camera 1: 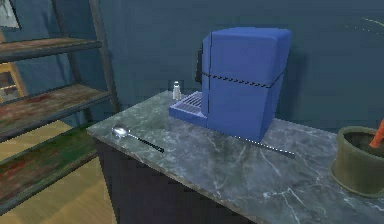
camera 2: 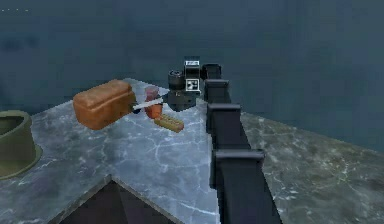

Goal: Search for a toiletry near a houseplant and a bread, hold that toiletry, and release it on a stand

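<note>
On the grey marble counter [camera 2: 150,165] lies a brown loaf of bread [camera 2: 103,102]. My arm reaches across the counter from the arm side view's bottom edge, and the gripper [camera 2: 150,103] ends just right of the loaf. A small reddish-orange thing [camera 2: 166,120] lies on the counter at the fingers; whether it is the toiletry cannot be made out, and I cannot tell whether the gripper holds anything. A grey-green plant pot [camera 2: 12,142] stands at the arm side view's left edge, and the pot [camera 1: 362,158] shows again at the forward view's right edge.
A blue coffee machine [camera 1: 240,78] stands on the counter [camera 1: 210,160] ahead, with a small shaker [camera 1: 176,91] to its left and a spoon [camera 1: 135,137] near the front corner. Wooden shelves [camera 1: 45,105] stand at the forward view's left. Dark blue walls lie behind.
</note>
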